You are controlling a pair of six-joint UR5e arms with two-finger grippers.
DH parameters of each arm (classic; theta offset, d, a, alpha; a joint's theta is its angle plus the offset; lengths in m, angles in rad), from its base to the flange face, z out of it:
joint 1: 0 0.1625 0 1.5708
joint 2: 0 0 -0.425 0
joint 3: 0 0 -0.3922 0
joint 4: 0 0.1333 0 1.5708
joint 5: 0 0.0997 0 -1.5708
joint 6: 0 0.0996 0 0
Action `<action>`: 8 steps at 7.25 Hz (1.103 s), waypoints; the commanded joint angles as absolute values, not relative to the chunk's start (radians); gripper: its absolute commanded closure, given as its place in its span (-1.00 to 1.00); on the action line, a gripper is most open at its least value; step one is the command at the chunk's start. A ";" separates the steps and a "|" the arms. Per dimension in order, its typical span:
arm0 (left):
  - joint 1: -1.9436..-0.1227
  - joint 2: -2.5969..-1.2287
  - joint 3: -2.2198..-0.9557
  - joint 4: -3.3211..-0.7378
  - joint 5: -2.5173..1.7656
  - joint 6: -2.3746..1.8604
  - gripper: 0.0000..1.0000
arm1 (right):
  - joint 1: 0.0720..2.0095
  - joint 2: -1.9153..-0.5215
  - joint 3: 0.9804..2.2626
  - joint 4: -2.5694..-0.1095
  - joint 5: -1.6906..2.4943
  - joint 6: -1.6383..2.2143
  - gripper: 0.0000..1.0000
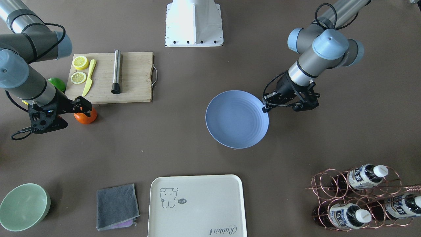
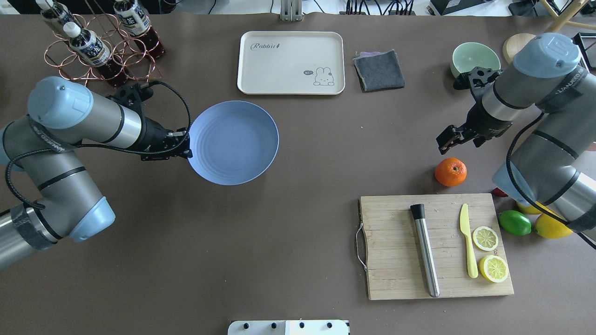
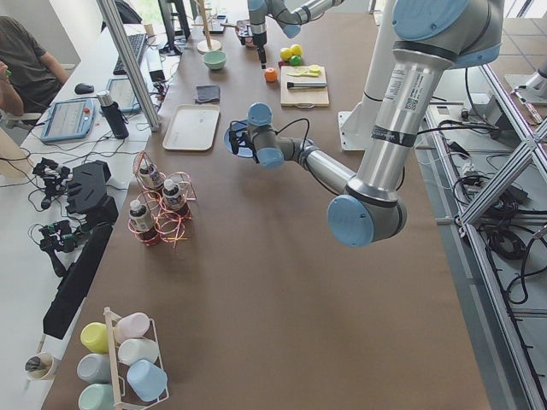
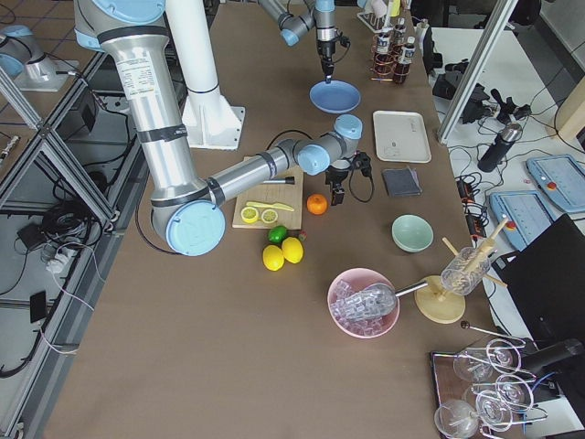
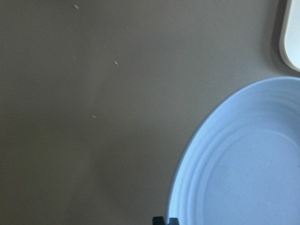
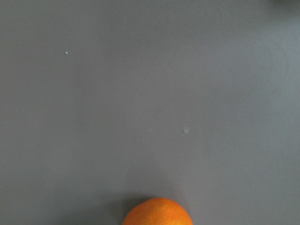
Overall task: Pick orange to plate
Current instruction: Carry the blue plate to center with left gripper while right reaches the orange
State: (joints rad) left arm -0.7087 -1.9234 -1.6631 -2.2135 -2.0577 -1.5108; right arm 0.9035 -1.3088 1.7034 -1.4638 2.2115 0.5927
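Note:
The orange lies on the brown table just beyond the cutting board's far corner, and it also peeks in at the bottom edge of the right wrist view. My right gripper hovers open just past it and slightly above, with no fingertips showing in its own camera. From the front, its fingers overlap the top of the orange. The blue plate is held up off the table, mid-table on the left side. My left gripper is shut on the plate's near-left rim.
A wooden cutting board carries a metal rod, a yellow knife and two lemon halves. A lime and lemons lie to its right. At the far side stand a green bowl, grey cloth, cream tray and bottle rack.

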 commanded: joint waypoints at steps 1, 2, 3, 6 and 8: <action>-0.613 -1.977 -1.655 -2.212 -1.972 -1.578 1.00 | 0.882 -1.324 1.703 -1.463 2.212 0.595 -1.00; -0.574 -1.979 -1.651 -2.212 -1.930 -1.578 1.00 | 0.868 -1.333 1.703 -1.463 2.212 0.595 -1.00; -0.539 -1.989 -1.646 -2.214 -1.922 -1.575 1.00 | 0.861 -1.338 1.703 -1.463 2.210 0.594 -1.00; -0.502 -2.031 -1.618 -2.215 -1.921 -1.575 1.00 | 0.842 -1.339 1.697 -1.463 2.212 0.595 -1.00; -0.482 -2.042 -1.617 -2.214 -1.890 -1.575 1.00 | 0.835 -1.341 1.686 -1.463 2.210 0.595 -1.00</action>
